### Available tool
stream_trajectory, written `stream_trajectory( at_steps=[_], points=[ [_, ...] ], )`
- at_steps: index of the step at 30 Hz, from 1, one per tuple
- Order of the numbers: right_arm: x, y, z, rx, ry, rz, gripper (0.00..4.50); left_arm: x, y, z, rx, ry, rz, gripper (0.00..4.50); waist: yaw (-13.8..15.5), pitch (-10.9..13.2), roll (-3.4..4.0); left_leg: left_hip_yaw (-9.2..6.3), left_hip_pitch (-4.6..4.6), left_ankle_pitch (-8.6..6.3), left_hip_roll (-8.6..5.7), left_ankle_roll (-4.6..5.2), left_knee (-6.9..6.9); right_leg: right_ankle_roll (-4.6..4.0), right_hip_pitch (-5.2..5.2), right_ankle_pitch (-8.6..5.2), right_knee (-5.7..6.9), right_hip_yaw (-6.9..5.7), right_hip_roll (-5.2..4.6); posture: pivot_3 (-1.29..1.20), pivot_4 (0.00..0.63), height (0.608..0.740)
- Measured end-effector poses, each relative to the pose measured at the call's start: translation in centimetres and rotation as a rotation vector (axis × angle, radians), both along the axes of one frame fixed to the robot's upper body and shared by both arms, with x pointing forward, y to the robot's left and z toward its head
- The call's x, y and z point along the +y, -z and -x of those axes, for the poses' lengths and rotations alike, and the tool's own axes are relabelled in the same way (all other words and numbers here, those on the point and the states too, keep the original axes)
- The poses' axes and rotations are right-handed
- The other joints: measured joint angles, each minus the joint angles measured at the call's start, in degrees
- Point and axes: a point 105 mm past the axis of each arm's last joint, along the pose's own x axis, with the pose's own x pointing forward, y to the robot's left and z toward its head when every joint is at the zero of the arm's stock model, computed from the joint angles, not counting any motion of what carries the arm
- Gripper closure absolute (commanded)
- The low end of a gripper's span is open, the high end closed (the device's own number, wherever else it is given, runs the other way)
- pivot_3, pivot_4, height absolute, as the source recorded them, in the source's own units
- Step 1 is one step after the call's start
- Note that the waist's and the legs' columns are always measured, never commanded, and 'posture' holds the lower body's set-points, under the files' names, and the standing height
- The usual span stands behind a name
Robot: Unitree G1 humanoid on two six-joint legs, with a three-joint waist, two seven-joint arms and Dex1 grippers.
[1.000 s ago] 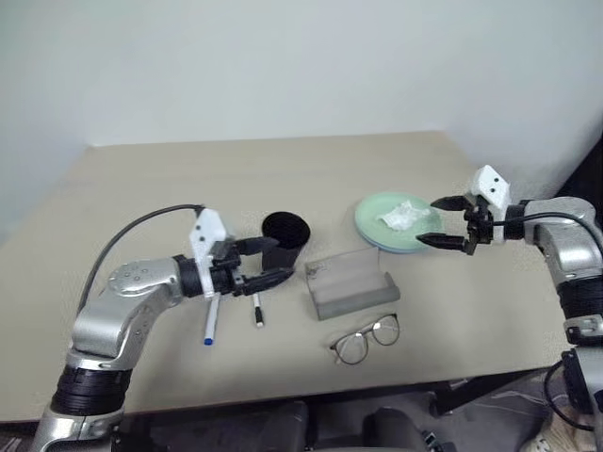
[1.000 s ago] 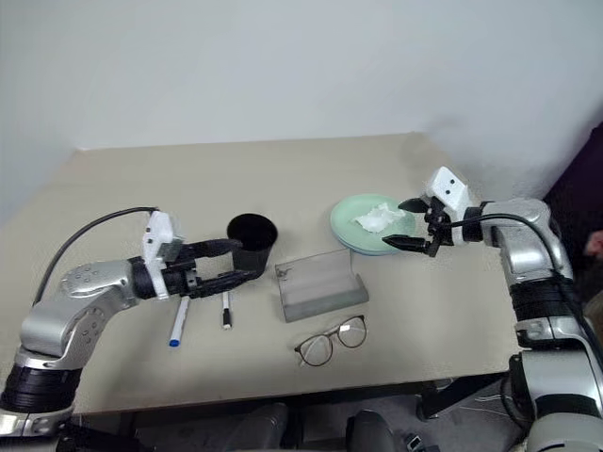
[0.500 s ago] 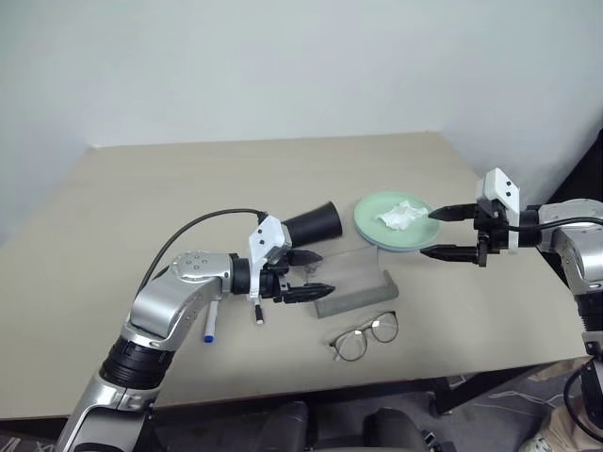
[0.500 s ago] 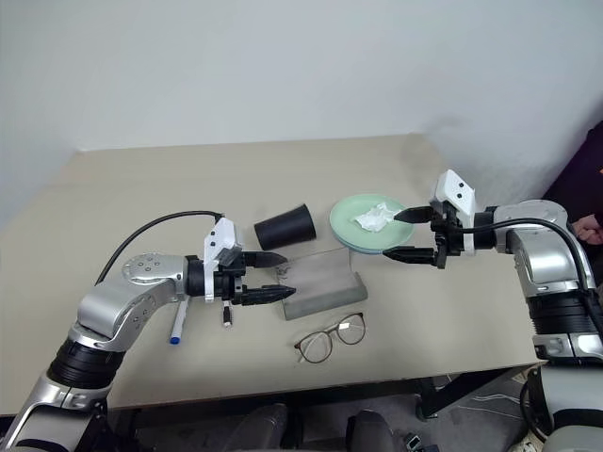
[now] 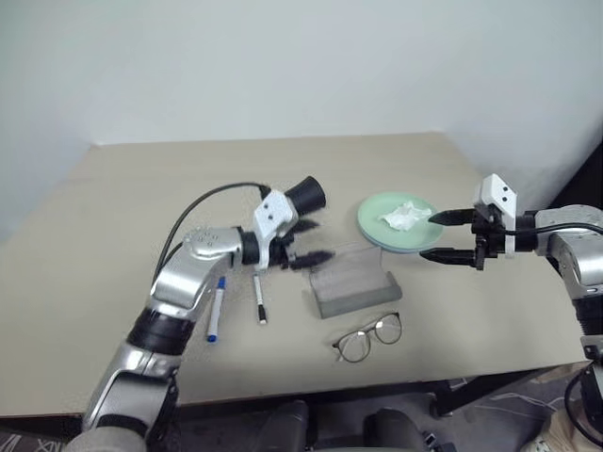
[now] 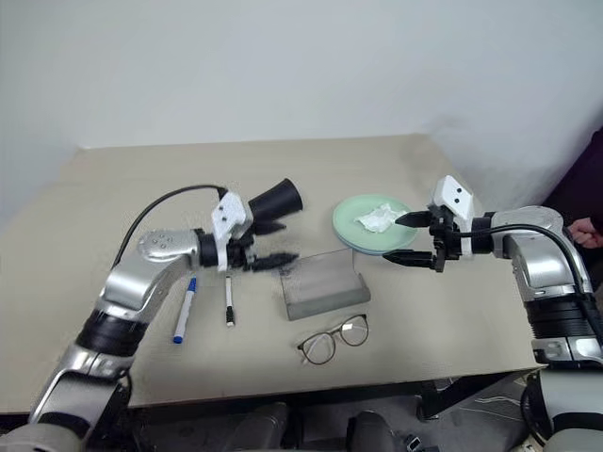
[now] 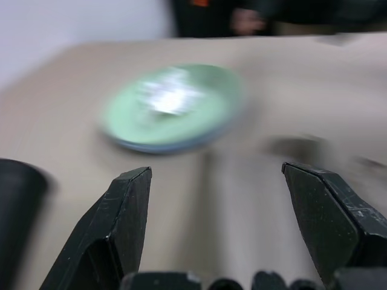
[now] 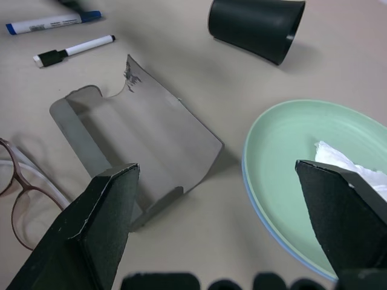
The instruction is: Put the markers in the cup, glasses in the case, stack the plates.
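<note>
The black cup (image 5: pixel 303 194) lies on its side on the table, mouth toward the plates. My left gripper (image 5: pixel 310 242) hovers open and empty just in front of it, at the back left corner of the grey case (image 5: pixel 353 282), which lies open. Two markers lie left of the case: the blue-capped one (image 5: pixel 215 308) and the black-capped one (image 5: pixel 258 299). The glasses (image 5: pixel 367 337) rest near the table's front edge. The mint green plate (image 8: pixel 290 145) sits on the light blue one, whose rim (image 8: pixel 275 235) shows beneath. My right gripper (image 5: pixel 445 235) stands open at the plates' right edge.
A crumpled white tissue (image 5: pixel 403 217) lies on the green plate. The table's right edge runs close behind my right arm. A person's hand (image 6: pixel 586 229) shows at the far right, off the table.
The cup stood upright between my left fingers a second ago; it has toppled and now lies on its side. My left gripper has moved right, toward the case. The right gripper has hardly moved.
</note>
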Motion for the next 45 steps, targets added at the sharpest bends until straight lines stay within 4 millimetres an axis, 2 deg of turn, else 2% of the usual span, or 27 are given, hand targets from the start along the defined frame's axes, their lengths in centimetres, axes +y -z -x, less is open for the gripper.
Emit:
stream_trajectory(
  at_steps=[4,8,11,15,19,22,24,31,34,39,45],
  points=[
    [0.0,0.0,0.0,0.001,0.005,-0.001,0.03,0.3,0.1,-0.7,-0.01,-0.012,-0.009,0.85,0.0,0.0,0.0,0.01,0.0,0.0,0.0,0.0,0.02,0.0,-0.04,0.04,0.01,0.01,0.0,0.0,0.0,0.736],
    [0.0,0.0,0.0,0.004,0.005,-0.002,0.03,-0.4,0.5,-0.1,0.013,0.054,-0.016,0.85,0.0,0.0,0.0,0.01,-0.03,-0.01,-0.01,0.01,0.02,-0.18,-0.08,0.13,-0.01,0.03,0.02,0.0,0.0,0.736],
    [0.0,0.0,0.0,0.005,0.005,-0.003,0.03,-1.6,0.4,1.5,0.033,0.169,-0.026,0.85,0.0,0.0,0.0,0.02,-0.05,-0.07,-0.02,0.11,0.11,-0.25,-0.12,0.18,-0.11,0.04,0.02,0.0,0.0,0.736],
    [0.0,0.0,0.0,0.007,0.004,-0.003,0.03,-3.0,0.9,4.7,0.114,0.356,-0.043,0.85,0.0,0.0,0.0,0.04,-0.05,-0.13,-0.02,0.19,0.18,-0.21,-0.08,0.16,-0.16,0.07,-0.01,0.0,0.0,0.736],
    [-0.3,0.4,0.4,0.03,-0.005,0.005,0.03,-3.2,1.8,7.1,0.199,0.469,-0.091,0.85,0.0,0.0,0.0,0.01,-0.05,-0.13,-0.01,0.19,0.17,0.0,-0.1,0.03,-0.1,0.02,-0.02,0.0,0.0,0.736],
    [-0.7,0.9,1.0,0.058,-0.02,0.015,0.03,-3.2,1.9,8.0,0.237,0.519,-0.102,0.85,0.0,0.0,0.0,-0.01,-0.05,-0.13,0.0,0.19,0.18,0.0,-0.08,0.03,-0.09,0.02,-0.03,0.0,0.0,0.736],
    [-0.8,1.0,1.5,0.072,-0.042,0.02,0.03,-3.3,2.2,8.4,0.256,0.54,-0.114,0.85,0.0,0.0,0.01,0.0,-0.05,-0.13,-0.01,0.19,0.2,0.01,-0.08,0.03,-0.09,0.05,-0.03,0.0,0.0,0.736],
    [-1.3,2.3,5.8,0.135,-0.253,0.093,0.03,-4.1,3.4,9.0,0.284,0.589,-0.149,0.85,0.0,0.0,0.01,-0.03,-0.05,-0.16,-0.01,0.23,0.26,0.04,-0.02,0.02,-0.11,0.02,-0.04,0.0,0.0,0.736],
    [-1.3,2.2,6.9,0.13,-0.33,0.111,0.03,-4.6,4.1,9.4,0.297,0.616,-0.162,0.85,0.0,0.0,0.0,-0.04,-0.04,-0.17,-0.01,0.24,0.31,0.04,-0.02,0.02,-0.1,0.04,-0.03,0.0,0.0,0.736],
    [-0.8,1.6,7.4,0.09,-0.386,0.108,0.03,-5.2,4.9,10.0,0.33,0.661,-0.181,0.85,0.0,0.0,-0.01,-0.1,-0.03,-0.17,0.03,0.23,0.31,0.04,-0.03,0.02,-0.1,0.03,-0.09,0.0,0.0,0.736],
    [-0.4,1.8,7.3,0.08,-0.395,0.097,0.03,-6.0,5.4,10.4,0.349,0.693,-0.194,0.85,0.0,0.0,-0.01,-0.13,-0.03,-0.17,0.02,0.24,0.31,0.04,0.01,0.02,-0.12,0.05,-0.18,0.0,0.0,0.736]
  ],
)
